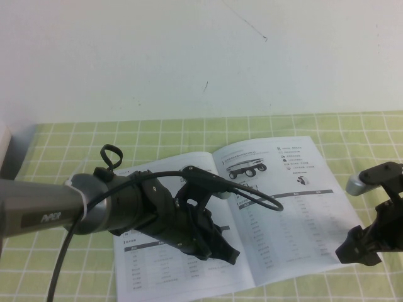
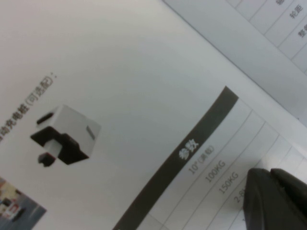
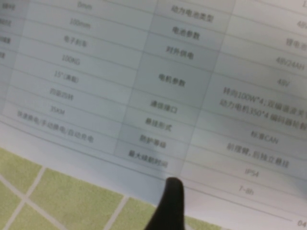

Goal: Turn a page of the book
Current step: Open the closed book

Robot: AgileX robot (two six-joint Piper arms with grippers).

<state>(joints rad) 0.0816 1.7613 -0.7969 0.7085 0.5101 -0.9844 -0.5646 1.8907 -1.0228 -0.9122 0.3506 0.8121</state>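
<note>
On the green checked cloth [image 1: 75, 135]: the book [image 1: 277, 207] lay open and flat, filling the middle and lower part of the high view.
Cloth: green with white grid lines, it covered the table from the mid-height of the frame down; a pale wall [image 1: 189, 50] filled the upper half.
Book, right side: the page [image 1: 296, 220] showed a wheeled vehicle photo [image 1: 247, 168] near its top, small icons to the right of that, and a grey-headed table below.
Book, left side: mostly hidden under the left arm; table rows showed at the lower left of the frame.
Left gripper [image 1: 221, 251]: it sat low in the centre of the high view, over the book's fold and the lower part of the left-hand sheet, its dark body reaching in from the left edge.
Left jaws: closed; only one dark tip [image 2: 278, 199] showed in the left wrist view, close above a printed table.
Left wrist view: a small picture of a white and black box [image 2: 64, 136] and a dark table header [image 2: 192, 153] lay on the white paper.
Right gripper [image 1: 359, 248]: it hung at the lower right of the high view, at the page's outer edge.
Right jaws: spread wide, holding nothing.
Right wrist view: one dark fingertip [image 3: 170, 201] stood just at the page's lower border, where paper [image 3: 192, 86] met cloth [image 3: 62, 201].
Cable [image 1: 252, 192]: a black loop ran from the left arm across the fold.
</note>
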